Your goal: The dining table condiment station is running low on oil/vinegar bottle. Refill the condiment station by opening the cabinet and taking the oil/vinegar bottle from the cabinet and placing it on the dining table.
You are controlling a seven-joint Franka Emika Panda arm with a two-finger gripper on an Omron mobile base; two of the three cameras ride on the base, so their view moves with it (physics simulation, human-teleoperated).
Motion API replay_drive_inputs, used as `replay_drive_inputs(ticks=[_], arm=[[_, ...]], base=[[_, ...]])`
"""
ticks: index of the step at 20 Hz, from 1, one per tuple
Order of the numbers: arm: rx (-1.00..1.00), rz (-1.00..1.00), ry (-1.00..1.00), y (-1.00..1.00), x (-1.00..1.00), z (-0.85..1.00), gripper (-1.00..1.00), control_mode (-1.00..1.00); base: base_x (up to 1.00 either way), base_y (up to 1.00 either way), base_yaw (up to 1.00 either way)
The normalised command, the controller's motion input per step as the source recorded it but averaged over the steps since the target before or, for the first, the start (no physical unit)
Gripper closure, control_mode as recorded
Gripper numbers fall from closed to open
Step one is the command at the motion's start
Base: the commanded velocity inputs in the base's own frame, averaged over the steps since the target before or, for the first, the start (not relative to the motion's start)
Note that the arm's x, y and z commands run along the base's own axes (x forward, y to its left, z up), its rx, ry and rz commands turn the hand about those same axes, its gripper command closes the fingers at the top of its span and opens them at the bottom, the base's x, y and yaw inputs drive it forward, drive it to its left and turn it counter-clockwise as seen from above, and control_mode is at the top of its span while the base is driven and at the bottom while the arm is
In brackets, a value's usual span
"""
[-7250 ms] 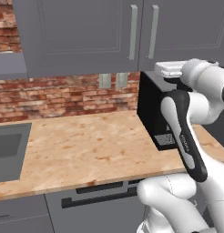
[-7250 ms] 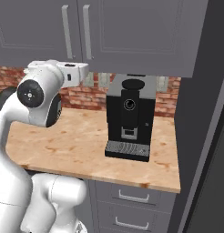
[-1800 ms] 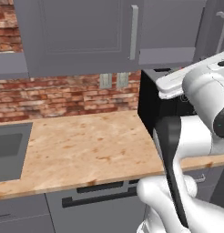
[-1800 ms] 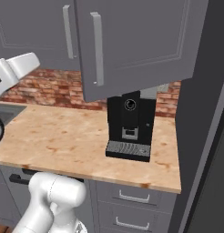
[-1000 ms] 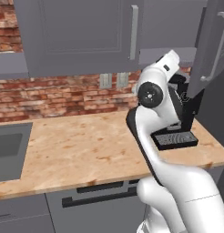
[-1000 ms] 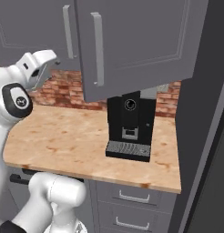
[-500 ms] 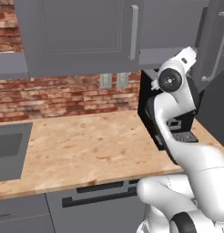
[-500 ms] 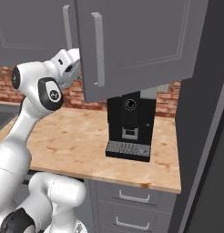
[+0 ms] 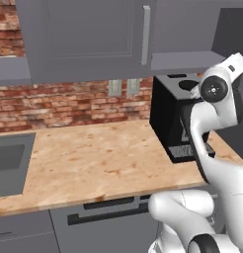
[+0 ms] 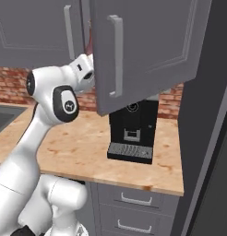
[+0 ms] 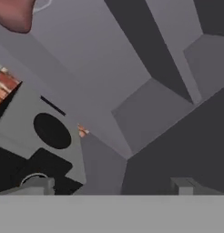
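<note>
Hand view has the gripper with its fingers spread wide apart and holding nothing, facing grey cabinet surfaces. A reddish-brown rounded shape, seemingly the oil/vinegar bottle, sits at the far top-left corner, well apart from the fingertips.

Wooden counter against a red brick wall. Steel sink at its left end, black coffee machine at its right, grey drawers beneath.

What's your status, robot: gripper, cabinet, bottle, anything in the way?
Gripper open, empty, raised toward the cabinet. Right door swung open. Reddish bottle at hand view's edge, not grasped. Coffee machine below.
</note>
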Motion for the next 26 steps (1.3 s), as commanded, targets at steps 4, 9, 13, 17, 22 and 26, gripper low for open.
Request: replay_drive_inputs(ticks=[4,9,13,17,22,26], arm=[[0.12,-0.10,0.00,-1.00,-0.50,0.00,-1.00,-1.00],[0.16,-0.11,0.06,-1.00,-0.27,0.00,-1.00,-1.00],[0.13,-0.08,0.05,-1.00,-0.12,-0.08,-1.00,-1.00],[0.07,-0.03,-0.01,-0.66,-0.04,-0.08,-1.00,-1.00],[-0.01,0.00,-0.11,0.02,-0.34,-0.14,-1.00,-1.00],[-0.11,-0.02,-0.12,0.96,-0.33,-0.05,-1.00,-1.00]], base=[[0.00,0.00,0.00],[0.00,0.00,0.00],[0.00,0.00,0.00],[0.00,0.00,0.00],[0.00,0.00,0.00],[0.00,0.00,0.00]])
